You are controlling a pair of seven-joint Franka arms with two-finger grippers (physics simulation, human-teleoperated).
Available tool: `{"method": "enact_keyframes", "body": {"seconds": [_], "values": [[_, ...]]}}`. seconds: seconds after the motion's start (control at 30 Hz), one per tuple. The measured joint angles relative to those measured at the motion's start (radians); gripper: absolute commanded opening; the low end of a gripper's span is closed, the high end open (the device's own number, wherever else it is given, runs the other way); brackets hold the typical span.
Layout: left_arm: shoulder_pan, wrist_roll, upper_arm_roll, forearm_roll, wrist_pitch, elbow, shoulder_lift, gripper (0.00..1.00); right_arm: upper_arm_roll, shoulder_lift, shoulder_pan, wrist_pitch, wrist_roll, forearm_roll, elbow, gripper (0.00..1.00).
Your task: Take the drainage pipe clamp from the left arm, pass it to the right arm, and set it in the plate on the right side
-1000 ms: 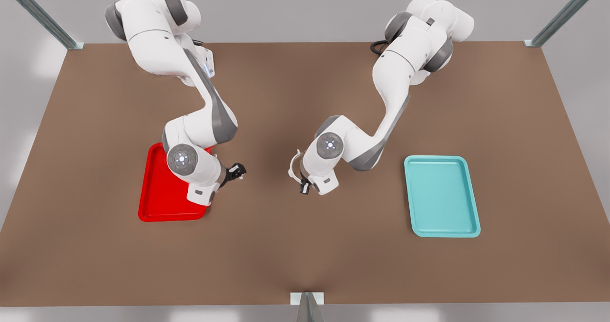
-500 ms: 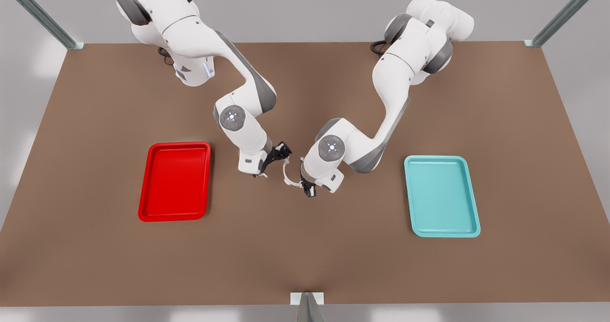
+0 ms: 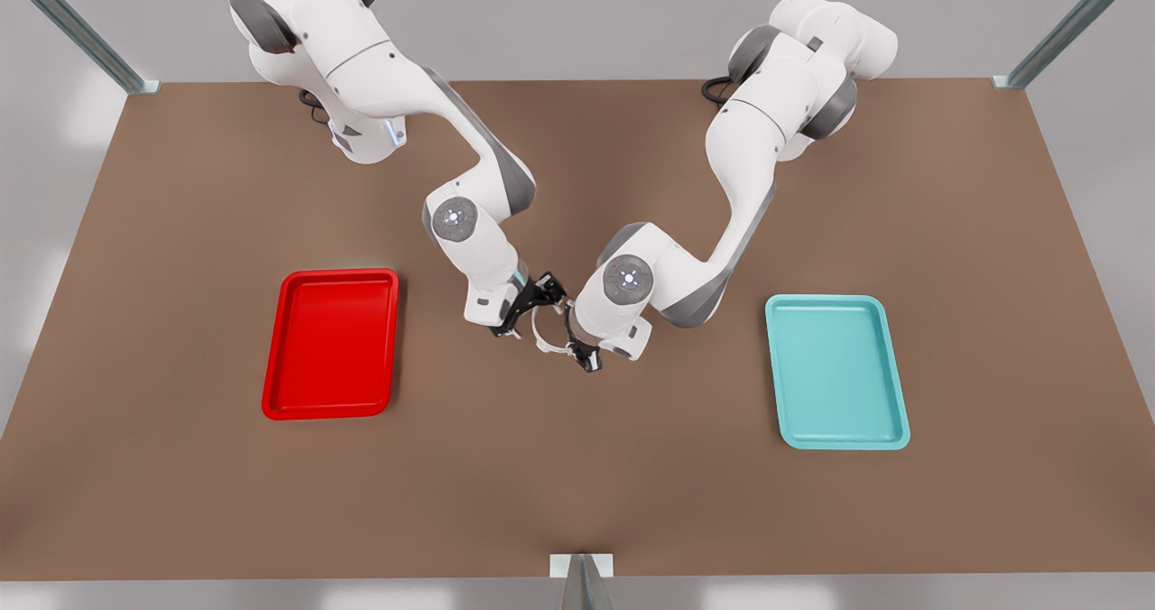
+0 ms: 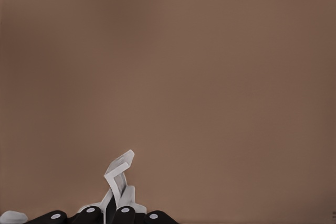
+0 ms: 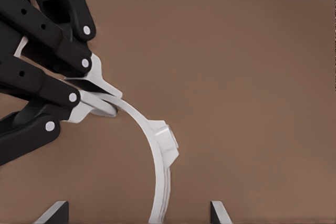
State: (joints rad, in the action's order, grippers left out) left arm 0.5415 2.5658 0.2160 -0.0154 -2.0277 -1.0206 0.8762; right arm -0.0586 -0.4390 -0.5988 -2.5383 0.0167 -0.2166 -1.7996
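In the front view you see the drainage pipe clamp (image 3: 540, 336) above mid-desk (image 3: 577, 484), between both hands and well apart from the plate (image 3: 287, 346). Your left wrist view shows the left hand (image 4: 107, 216) clamped on it. In your right wrist view the right hand (image 5: 137, 212) has its fingers apart around it.

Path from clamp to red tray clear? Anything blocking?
Nothing visible. The drainage pipe clamp, held by the left claw with the open right claw around it, has just bare table toward the red tray.
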Motion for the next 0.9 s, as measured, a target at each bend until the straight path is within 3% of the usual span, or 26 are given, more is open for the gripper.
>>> {"method": "enact_keyframes", "body": {"seconds": [0.43,0.47,0.53,0.63,0.67,0.7,0.9], "values": [[0.003,0.046,0.004,0.001,-0.004,0.006,-0.001,0.21,0.000,-0.071,-0.002,-0.063,0.019,0.009,0.021,0.97],[0.003,0.048,0.004,0.001,-0.005,0.007,0.000,0.21,0.000,-0.071,-0.002,-0.065,0.019,0.009,0.021,0.92],[0.004,0.053,0.005,0.001,-0.006,0.007,0.000,0.21,0.000,-0.069,-0.002,-0.068,0.017,0.007,0.021,0.45],[0.005,0.058,0.005,0.001,-0.007,0.008,0.000,0.21,-0.001,-0.066,-0.002,-0.071,0.002,-0.006,0.021,0.23],[0.004,0.060,0.005,0.002,-0.007,0.009,-0.001,0.57,-0.001,-0.065,-0.002,-0.072,-0.008,-0.013,0.021,0.21],[0.005,0.062,0.004,0.005,-0.008,0.010,-0.001,1.00,-0.001,-0.064,-0.001,-0.072,-0.014,-0.016,0.021,0.21],[0.004,0.085,0.005,0.035,-0.010,0.013,-0.005,1.00,0.000,-0.065,-0.002,-0.070,-0.013,0.000,0.035,0.21]]}}
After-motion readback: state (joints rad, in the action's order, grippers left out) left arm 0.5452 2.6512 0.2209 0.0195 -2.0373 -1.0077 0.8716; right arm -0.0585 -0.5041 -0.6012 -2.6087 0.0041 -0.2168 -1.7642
